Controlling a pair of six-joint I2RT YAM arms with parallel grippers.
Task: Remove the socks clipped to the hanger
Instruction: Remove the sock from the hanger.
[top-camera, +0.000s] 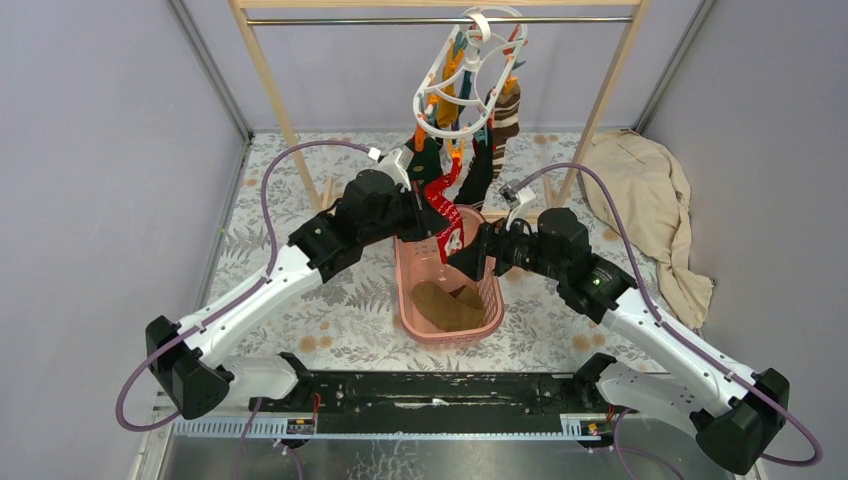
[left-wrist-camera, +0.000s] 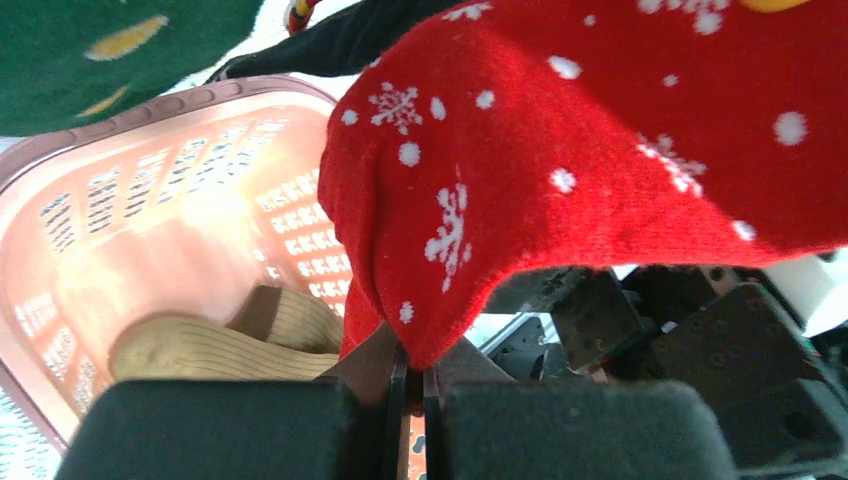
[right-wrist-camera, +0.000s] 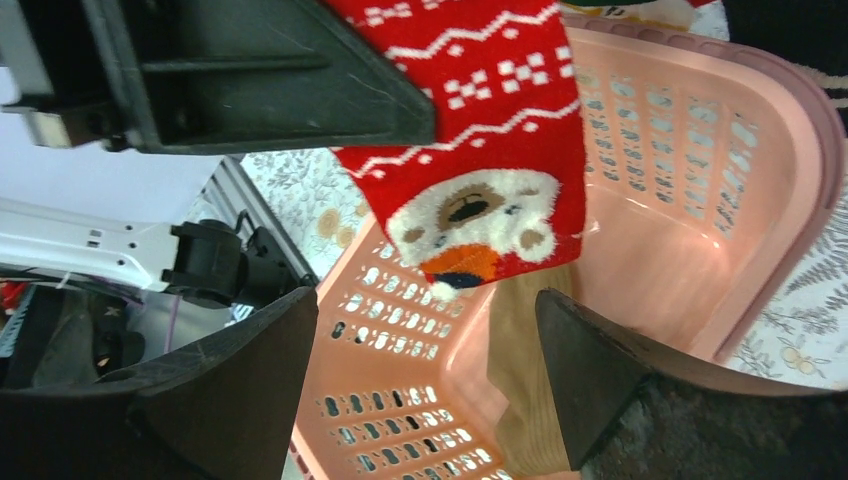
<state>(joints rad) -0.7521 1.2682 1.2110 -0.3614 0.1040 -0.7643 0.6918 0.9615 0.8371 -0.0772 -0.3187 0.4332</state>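
The white oval hanger (top-camera: 470, 75) hangs from the rack bar with orange and teal clips. Dark teal (top-camera: 428, 160), black (top-camera: 478, 170) and brown-striped (top-camera: 507, 115) socks dangle from it. A red sock with a white pattern (top-camera: 447, 215) hangs down over the pink basket. My left gripper (top-camera: 425, 208) is shut on the red sock (left-wrist-camera: 600, 150), its fabric pinched between the fingertips (left-wrist-camera: 395, 385). My right gripper (top-camera: 470, 258) is open and empty just below the red sock's toe (right-wrist-camera: 490, 150), over the basket. I cannot tell whether the sock's top is still clipped.
The pink basket (top-camera: 415, 320) stands between the arms with an olive-brown sock (top-camera: 445, 305) inside; the basket (right-wrist-camera: 700, 180) also shows in the right wrist view. The wooden rack (top-camera: 270, 80) stands behind. A beige cloth (top-camera: 650, 200) lies at the right.
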